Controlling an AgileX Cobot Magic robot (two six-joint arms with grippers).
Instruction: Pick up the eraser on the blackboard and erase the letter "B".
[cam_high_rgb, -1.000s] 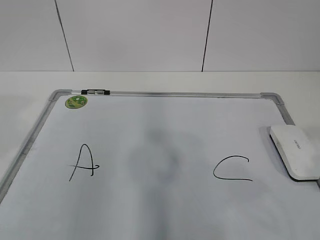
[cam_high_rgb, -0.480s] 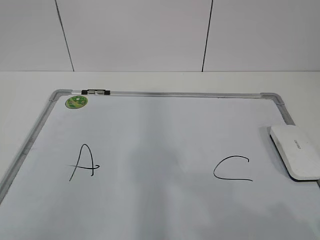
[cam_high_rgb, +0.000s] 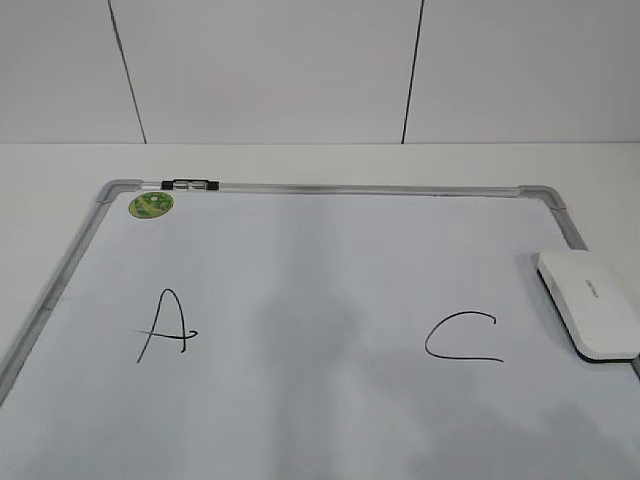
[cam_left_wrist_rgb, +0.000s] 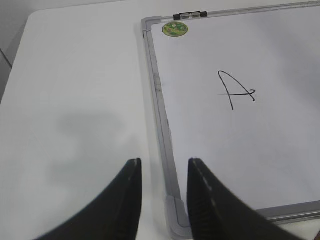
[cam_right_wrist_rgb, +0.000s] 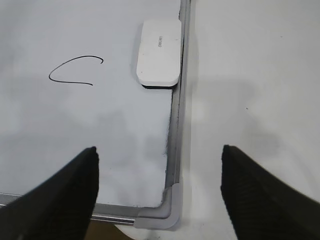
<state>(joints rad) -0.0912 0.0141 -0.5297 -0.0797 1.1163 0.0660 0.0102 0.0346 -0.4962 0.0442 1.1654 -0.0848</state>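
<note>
Right gripper (cam_right_wrist_rgb: 159, 175): black jaws spread wide, empty, hovering over the near right corner of the large white dry-erase blackboard (cam_right_wrist_rgb: 176, 130) with its silver frame. Left gripper (cam_left_wrist_rgb: 163, 187): narrow gap, empty, over the near left corner.

The glossy white oblong eraser (cam_right_wrist_rgb: 159, 52) lies against the board's right frame, beside the handwritten "C" (cam_right_wrist_rgb: 75, 70).

Between "A" (cam_high_rgb: 166, 325) and "C" no "B" shows; erasure looks complete.

Eraser's grey print unreadable; the round green sticker (cam_high_rgb: 151, 204) likewise.

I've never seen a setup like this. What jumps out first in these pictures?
A big white blackboard lies flat, with a hand-drawn "A" at left, a "C" at right and a blank stretch between them. A white eraser rests at the right edge. Neither pincer holds anything.
</note>
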